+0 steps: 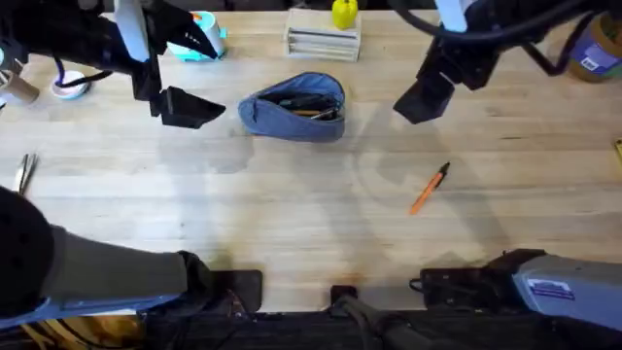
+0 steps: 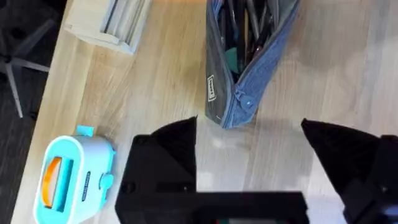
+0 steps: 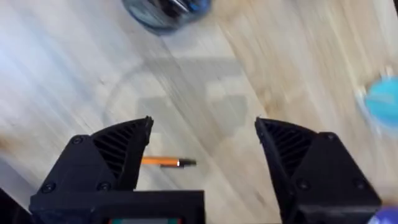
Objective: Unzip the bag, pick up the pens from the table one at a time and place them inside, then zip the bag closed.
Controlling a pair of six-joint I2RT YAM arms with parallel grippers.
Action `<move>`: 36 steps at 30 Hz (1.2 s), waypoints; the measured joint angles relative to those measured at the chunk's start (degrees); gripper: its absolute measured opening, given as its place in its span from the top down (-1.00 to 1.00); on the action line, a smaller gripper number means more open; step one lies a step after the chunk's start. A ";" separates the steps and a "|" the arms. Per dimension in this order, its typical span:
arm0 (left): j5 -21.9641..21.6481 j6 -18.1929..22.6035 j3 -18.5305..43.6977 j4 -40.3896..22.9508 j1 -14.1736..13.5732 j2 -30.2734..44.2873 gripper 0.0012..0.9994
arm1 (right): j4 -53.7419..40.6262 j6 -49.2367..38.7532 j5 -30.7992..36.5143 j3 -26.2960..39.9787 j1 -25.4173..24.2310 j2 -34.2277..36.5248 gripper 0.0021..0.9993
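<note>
Pouch [image 1: 294, 107] unzipped, dark pen looks already inside. Orange pen [image 1: 429, 188] lies well apart. Your right pincer [image 3: 202, 158] hangs spread further back than it: move over it, descend, pinch. Left pincer [image 2: 249, 155] spread.

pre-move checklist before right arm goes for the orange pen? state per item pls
1. Bag unzipped, mouth open: ok; pens visible inside.
2. Orange pen alone on the table, nothing touching it: ok.
3. Right gripper open and empty: ok.
4. Right gripper over the pen: not ok; in the overhead view it sits further back than the pen, and in the right wrist view the pen lies nearer one finger than centred.
5. Left gripper open, empty, apart from the bag's end: ok.
6. Dark pen already in the bag: cannot tell; several dark items inside.
</note>
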 joint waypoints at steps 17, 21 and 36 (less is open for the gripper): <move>0.00 0.00 0.00 -0.08 0.00 0.01 -0.99 | -13.23 17.39 14.66 -2.86 -2.65 -19.02 -1.00; 0.00 0.00 0.00 -0.14 0.00 0.00 -0.99 | -9.09 19.14 15.32 -10.40 -5.77 -24.81 -1.00; 0.00 0.00 0.00 -0.63 0.00 0.01 -0.99 | -4.69 65.31 13.66 -29.58 -9.05 -31.36 -1.00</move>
